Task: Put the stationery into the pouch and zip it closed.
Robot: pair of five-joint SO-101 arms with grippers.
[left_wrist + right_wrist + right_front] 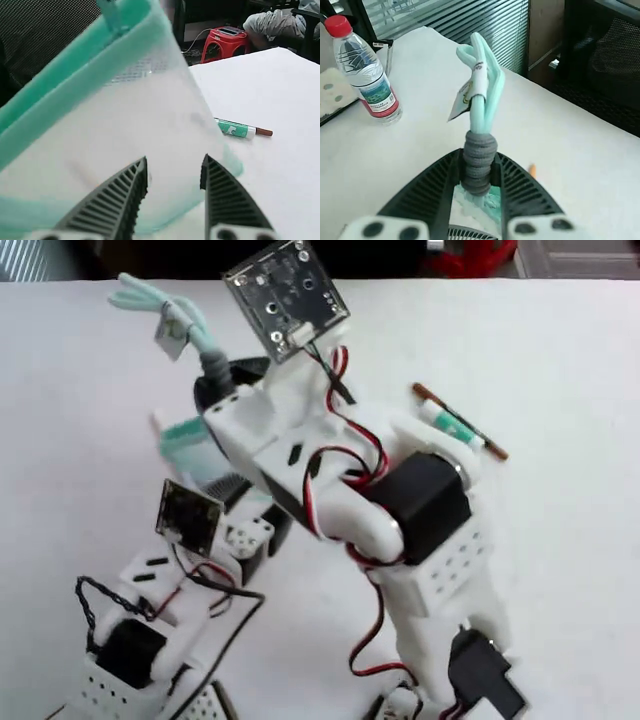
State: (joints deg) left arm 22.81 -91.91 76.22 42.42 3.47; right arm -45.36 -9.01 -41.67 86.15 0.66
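Mesh pouch (125,115) judged light & floppy, best held at teal rim (75,75); grey-wrapped strap (479,150) is clamped by right gripper (479,159), left gripper (175,166) seen part-open at pouch wall.

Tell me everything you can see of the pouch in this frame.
The pouch is a translucent mesh bag with mint-green fabric edging. It is tilted up, not lying flat. Its mint strap, bound in grey cord and carrying a paper tag, is clamped in the right gripper. Its zip's state is unclear.

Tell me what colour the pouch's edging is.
Mint green edging on the pouch; the left wrist view shows it best.
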